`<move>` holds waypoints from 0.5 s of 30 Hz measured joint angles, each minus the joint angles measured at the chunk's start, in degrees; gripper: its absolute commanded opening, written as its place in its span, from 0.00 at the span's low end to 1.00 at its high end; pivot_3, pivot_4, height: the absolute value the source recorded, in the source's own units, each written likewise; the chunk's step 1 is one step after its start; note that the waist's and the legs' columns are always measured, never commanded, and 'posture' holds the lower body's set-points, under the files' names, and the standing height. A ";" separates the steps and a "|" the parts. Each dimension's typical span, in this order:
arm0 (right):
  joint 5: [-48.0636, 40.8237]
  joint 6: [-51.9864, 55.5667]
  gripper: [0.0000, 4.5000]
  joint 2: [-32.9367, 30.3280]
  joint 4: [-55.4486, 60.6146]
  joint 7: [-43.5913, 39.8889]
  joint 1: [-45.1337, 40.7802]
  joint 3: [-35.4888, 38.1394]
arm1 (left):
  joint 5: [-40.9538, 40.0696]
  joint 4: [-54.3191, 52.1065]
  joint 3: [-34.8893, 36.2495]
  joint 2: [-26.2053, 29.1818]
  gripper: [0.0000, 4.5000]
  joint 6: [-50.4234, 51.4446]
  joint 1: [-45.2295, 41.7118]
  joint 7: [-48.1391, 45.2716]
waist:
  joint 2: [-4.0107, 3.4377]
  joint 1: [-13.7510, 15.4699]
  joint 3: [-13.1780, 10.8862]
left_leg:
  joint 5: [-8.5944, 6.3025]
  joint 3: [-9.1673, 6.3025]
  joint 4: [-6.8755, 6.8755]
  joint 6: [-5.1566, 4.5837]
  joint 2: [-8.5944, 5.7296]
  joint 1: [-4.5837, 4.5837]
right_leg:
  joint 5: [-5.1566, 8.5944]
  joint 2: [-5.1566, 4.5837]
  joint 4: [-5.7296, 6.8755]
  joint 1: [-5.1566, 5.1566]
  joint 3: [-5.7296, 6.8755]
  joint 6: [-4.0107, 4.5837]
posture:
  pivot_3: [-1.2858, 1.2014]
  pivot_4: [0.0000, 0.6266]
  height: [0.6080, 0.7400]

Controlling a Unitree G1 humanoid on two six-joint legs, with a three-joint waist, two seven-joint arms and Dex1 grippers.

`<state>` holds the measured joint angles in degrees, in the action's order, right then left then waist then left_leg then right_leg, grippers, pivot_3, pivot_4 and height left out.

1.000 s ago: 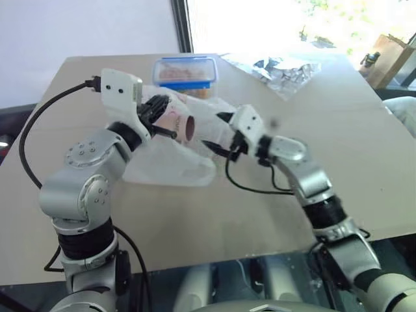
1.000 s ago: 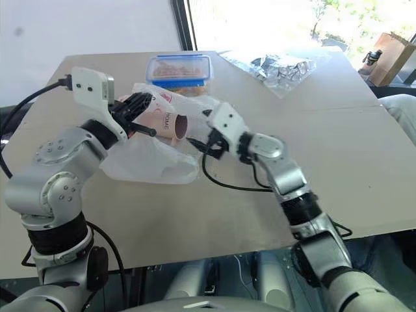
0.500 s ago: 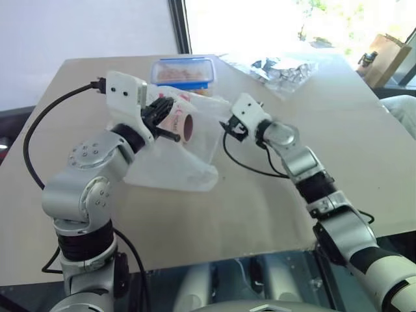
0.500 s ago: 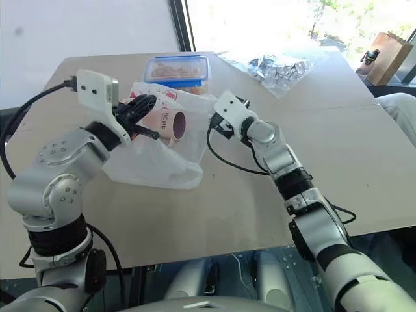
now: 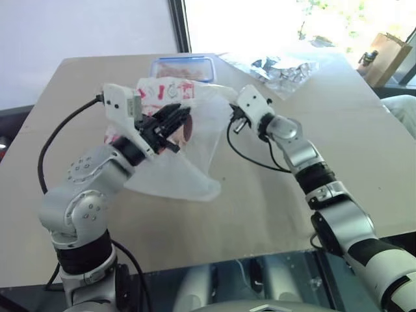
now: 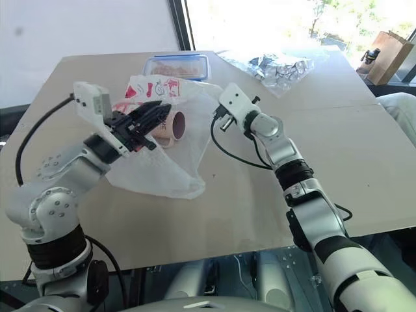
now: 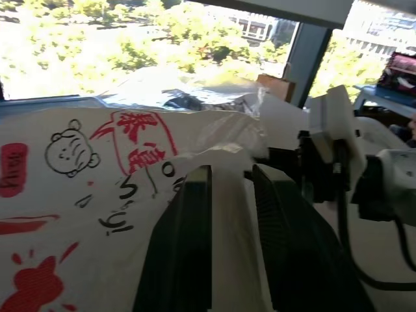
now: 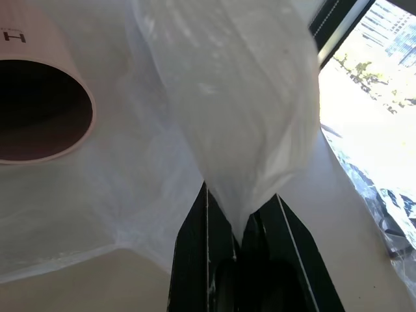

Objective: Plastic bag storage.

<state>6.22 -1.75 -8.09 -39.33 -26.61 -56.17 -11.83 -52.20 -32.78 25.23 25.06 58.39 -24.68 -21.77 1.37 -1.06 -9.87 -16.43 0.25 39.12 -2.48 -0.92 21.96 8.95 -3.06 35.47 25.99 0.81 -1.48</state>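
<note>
Right wrist view: plastic bag (image 8: 227, 117) is pinched between closed right hand (image 8: 237, 224) fingers. Left hand (image 7: 227, 214) is half apart astride bag film; tension is best kept gentle, judged.

arms: silver-grey rounded shells, black joint bands, small screws | wrists: white boxy camera housings | cables: black, looping from each wrist | left gripper (image 5: 170, 122), right gripper (image 8: 239, 224): two black ribbed fingers

Plastic bag (image 6: 162, 175) on table (image 6: 247, 214); food box (image 6: 177, 65) behind; wrapper (image 6: 279, 65) far right.
</note>
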 measured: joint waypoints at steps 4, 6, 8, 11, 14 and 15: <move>0.07 0.09 0.00 -0.54 -0.27 -0.44 -0.43 0.08 | -35.97 0.43 3.06 12.44 0.89 5.11 8.35 2.11 | -0.01 -0.99 -0.01 | -0.01 -0.06 0.00 0.00 0.07 0.00 | 0.03 -0.21 0.01 0.02 -0.03 0.04 | 0.52 0.24 1.00; 0.08 0.10 0.00 -0.97 -0.75 -0.43 -0.51 0.52 | -43.28 0.28 3.91 15.63 0.89 5.11 11.71 2.28 | -0.04 -1.05 -0.03 | -0.01 -0.08 0.00 0.00 0.04 0.00 | 0.04 -0.23 0.02 0.01 0.00 0.06 | 0.52 0.24 1.00; 0.06 0.12 0.00 -1.19 -1.01 -0.55 -0.50 0.70 | -48.85 -1.33 4.87 22.47 0.89 5.96 18.98 1.83 | -0.12 -1.29 -0.08 | -0.01 -0.07 -0.01 0.00 0.01 -0.06 | 0.07 -0.13 0.06 -0.02 -0.01 0.10 | 0.52 0.24 1.00; 0.05 0.21 0.00 -0.64 -0.96 -0.70 -0.46 0.88 | -50.16 -5.79 5.90 25.07 0.89 5.62 28.58 1.21 | -0.20 -1.24 -0.13 | -0.01 -0.07 -0.01 -0.01 -0.01 -0.12 | 0.15 -0.01 0.10 -0.08 0.00 0.22 | 0.52 0.24 1.00; 0.06 0.46 0.00 -0.65 -0.70 -1.00 -0.34 0.90 | -48.58 -8.83 5.87 24.96 0.89 4.57 37.01 1.06 | -0.23 -1.06 -0.15 | -0.01 -0.10 0.00 -0.01 -0.01 -0.13 | 0.18 0.03 0.09 -0.13 0.05 0.26 | 0.52 0.24 1.00; 0.05 0.75 0.00 -0.65 -0.25 -1.08 -0.29 0.90 | -47.22 -10.15 5.82 24.28 0.89 3.86 40.40 0.96 | -0.26 -1.09 -0.17 | -0.01 -0.09 0.00 0.00 -0.01 -0.13 | 0.19 0.03 0.09 -0.13 0.04 0.29 | 0.52 0.24 1.00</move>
<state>6.28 -1.00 -8.74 -39.58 -27.69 -56.46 -10.93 -99.42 -42.92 31.04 49.34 62.25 15.72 -20.80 1.11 -2.16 -10.04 -16.43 0.16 39.12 -2.49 -0.93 21.83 9.14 -3.03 35.57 25.86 0.84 -1.19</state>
